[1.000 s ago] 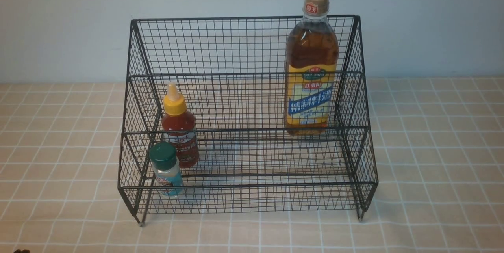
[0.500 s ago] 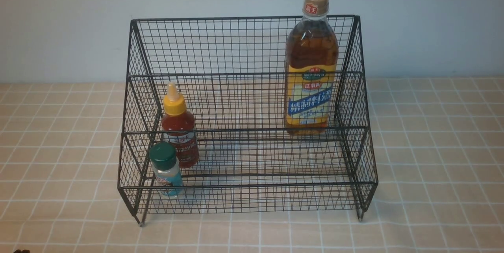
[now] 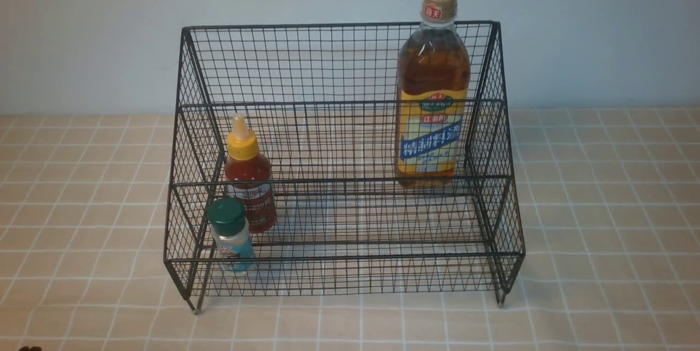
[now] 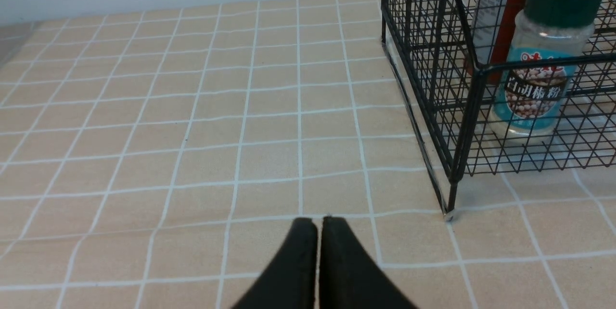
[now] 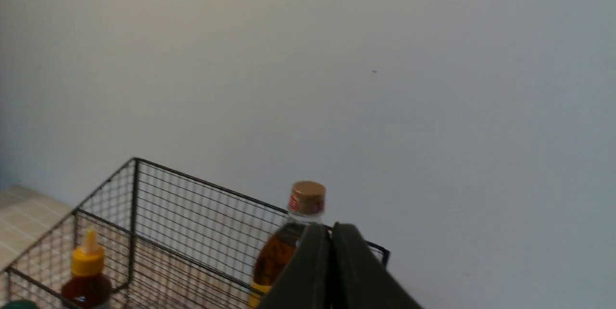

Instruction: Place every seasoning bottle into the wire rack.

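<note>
A: Where are the three bottles seen?

B: All three are found inside the large black wire-mesh rack (image 3: 344,176), which is set at the centre of the front view on a beige tiled tablecloth (image 3: 82,203). The tall amber-brown bottle with a yellow-blue label and tan cap (image 3: 432,94) is stood upright at the upper right of the rack, on its rear tier. The red sauce squeeze bottle with a yellow nozzle cap (image 3: 249,176) is placed at the left, on the middle tier. The small clear shaker with a dark green cap and teal label (image 3: 231,236) is set just in front of it, on the lowest tier at the lower left.

A: And the grippers?

B: The left gripper (image 4: 318,225) is seen at the bottom centre of its wrist view, its black fingers pressed together with nothing between them, above bare cloth and apart from the rack's corner leg. The right gripper (image 5: 331,232) is likewise closed on nothing, shown low in its view before a pale wall (image 5: 385,58), with the amber-brown bottle partly hidden behind it.
</note>
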Controlling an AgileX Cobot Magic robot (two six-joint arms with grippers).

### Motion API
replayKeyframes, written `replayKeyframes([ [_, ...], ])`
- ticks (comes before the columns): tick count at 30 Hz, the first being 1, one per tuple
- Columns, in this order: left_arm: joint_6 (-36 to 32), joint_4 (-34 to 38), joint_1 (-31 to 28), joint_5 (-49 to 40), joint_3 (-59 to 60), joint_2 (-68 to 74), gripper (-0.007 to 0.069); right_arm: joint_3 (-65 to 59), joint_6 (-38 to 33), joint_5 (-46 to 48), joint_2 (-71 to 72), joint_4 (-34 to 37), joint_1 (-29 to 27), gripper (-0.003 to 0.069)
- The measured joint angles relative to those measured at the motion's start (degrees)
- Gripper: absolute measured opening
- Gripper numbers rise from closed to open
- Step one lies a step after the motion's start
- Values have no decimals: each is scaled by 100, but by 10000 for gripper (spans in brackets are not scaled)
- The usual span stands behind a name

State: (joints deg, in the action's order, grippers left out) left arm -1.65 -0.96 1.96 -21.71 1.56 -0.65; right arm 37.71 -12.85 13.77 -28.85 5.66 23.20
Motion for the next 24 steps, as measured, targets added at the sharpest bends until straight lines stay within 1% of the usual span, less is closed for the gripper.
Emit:
replayKeyframes([
  [2, 0, 0, 0, 0, 0, 0, -7, -397, 0, 14, 325, -78, -613, -14],
  [4, 0, 0, 0, 0, 0, 0, -7, -706, 0, 22, 530, -125, -860, -14],
  [6, 0, 0, 0, 0, 0, 0, -7, -1414, 0, 27, 958, -358, -1309, -14],
  [7, 0, 0, 0, 0, 0, 0, -7, -1537, 0, 27, 1029, -372, -1338, -14],
  [11, 0, 0, 0, 0, 0, 0, -7, -2877, 7, 81, 1753, -401, -1927, -14],
  [14, 0, 0, 0, 0, 0, 0, -7, -3805, 185, 237, 2306, -252, -2165, -14],
  [17, 0, 0, 0, -5, 0, 0, -7, -3918, 414, 627, 2673, -148, -2207, -14],
  [24, 0, 0, 0, -5, 0, 0, -7, -3908, 477, 700, 2941, -88, -2207, -14],
])
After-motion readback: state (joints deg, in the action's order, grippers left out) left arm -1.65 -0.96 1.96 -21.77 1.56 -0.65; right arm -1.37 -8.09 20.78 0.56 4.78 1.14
